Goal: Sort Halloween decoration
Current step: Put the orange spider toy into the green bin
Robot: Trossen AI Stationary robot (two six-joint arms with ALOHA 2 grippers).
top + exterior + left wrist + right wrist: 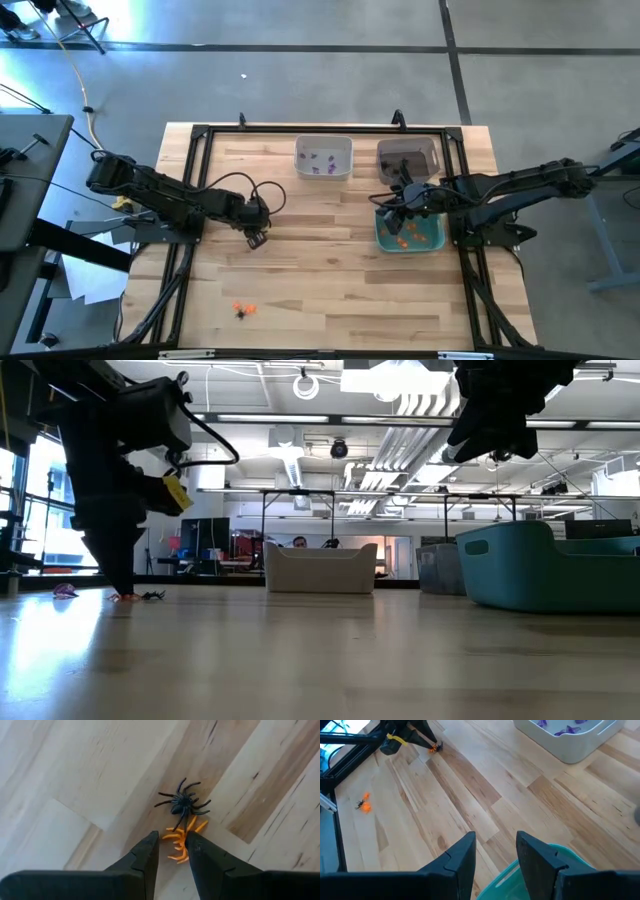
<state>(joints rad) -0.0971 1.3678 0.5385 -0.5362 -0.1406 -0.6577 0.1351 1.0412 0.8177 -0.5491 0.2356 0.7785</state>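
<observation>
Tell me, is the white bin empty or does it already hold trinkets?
Not empty. The white bin holds several purple trinkets, visible on its floor from above and in the right wrist view. No orange or black pieces show inside it.

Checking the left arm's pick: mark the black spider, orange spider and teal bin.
black spider (182,803), left wrist view, body.
orange spider (182,840), left wrist view, legs.
teal bin (545,575), low view, side wall.

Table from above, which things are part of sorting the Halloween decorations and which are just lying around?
Part of the job:
- orange trinket and black spider
- loose trinkets
- white bin, teal bin, dark bin

Lying about:
- yellow cable
- papers
</observation>
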